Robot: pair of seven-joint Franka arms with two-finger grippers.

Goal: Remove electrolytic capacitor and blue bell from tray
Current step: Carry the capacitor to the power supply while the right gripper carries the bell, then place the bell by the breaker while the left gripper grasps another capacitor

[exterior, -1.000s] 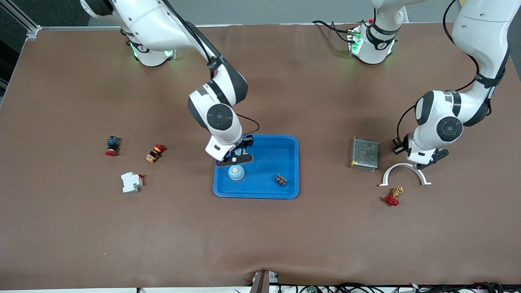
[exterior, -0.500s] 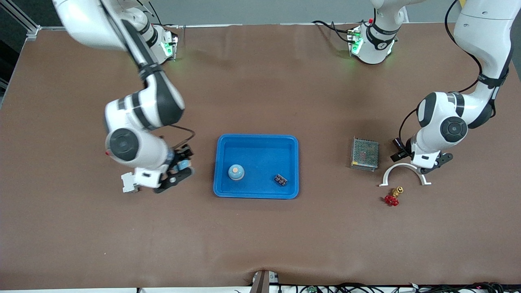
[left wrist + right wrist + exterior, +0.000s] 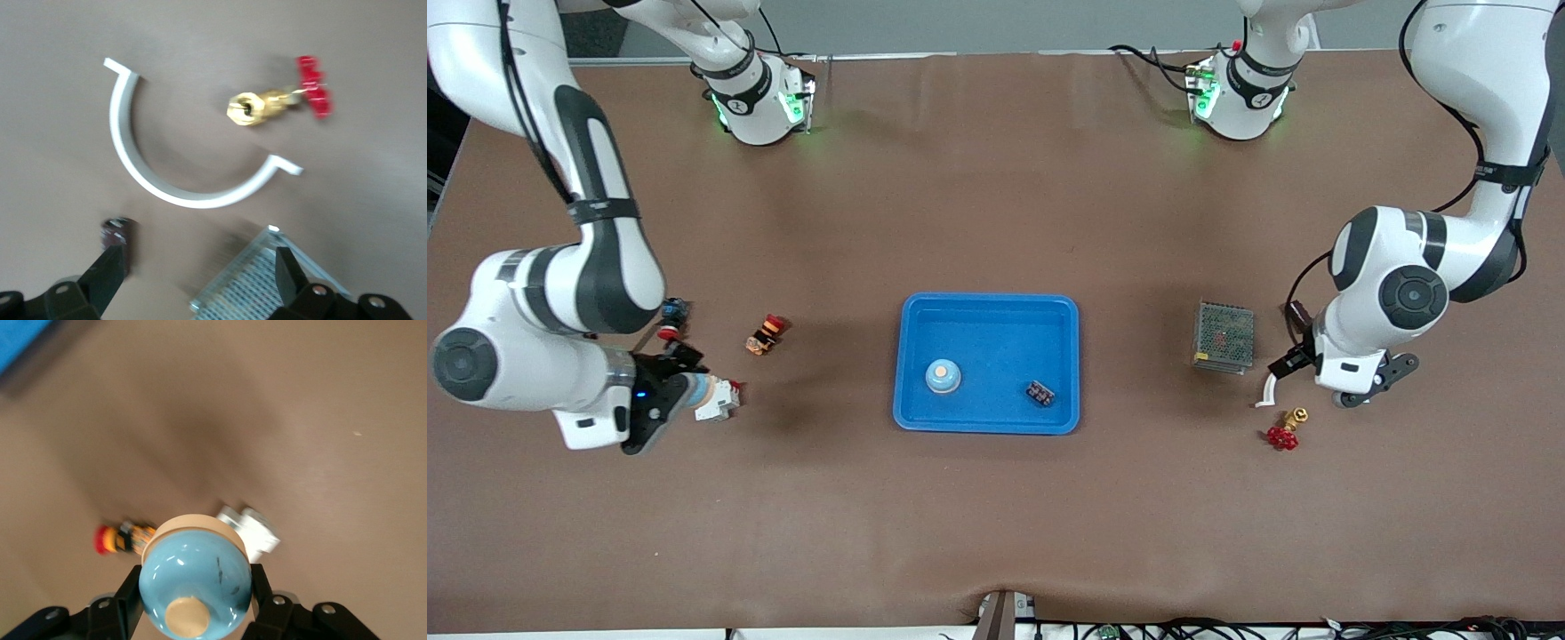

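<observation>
A light blue bell [image 3: 943, 376] with a tan button sits in the blue tray [image 3: 987, 311], beside a small dark capacitor [image 3: 1039, 393]. My right gripper [image 3: 687, 392] hangs over the table at the right arm's end, shut on another light blue bell [image 3: 193, 580]. Its fingers [image 3: 261, 595] press that bell's sides. My left gripper [image 3: 1365, 384] is open, well above the table, over the white curved clamp [image 3: 173, 190]. Nothing lies between its fingers. A small dark brown part [image 3: 117, 230] lies on the table by one fingertip.
A white breaker [image 3: 716, 400], an orange-red button [image 3: 765, 334] and a red push button [image 3: 671, 320] lie near the right gripper. A metal mesh box [image 3: 1224, 336] and a brass valve with a red handle [image 3: 1285, 431] lie by the left gripper.
The right arm swung from over the tray to its own end of the table, with a blue bell in its jaws. The left gripper opened and shifted over the white clamp.
</observation>
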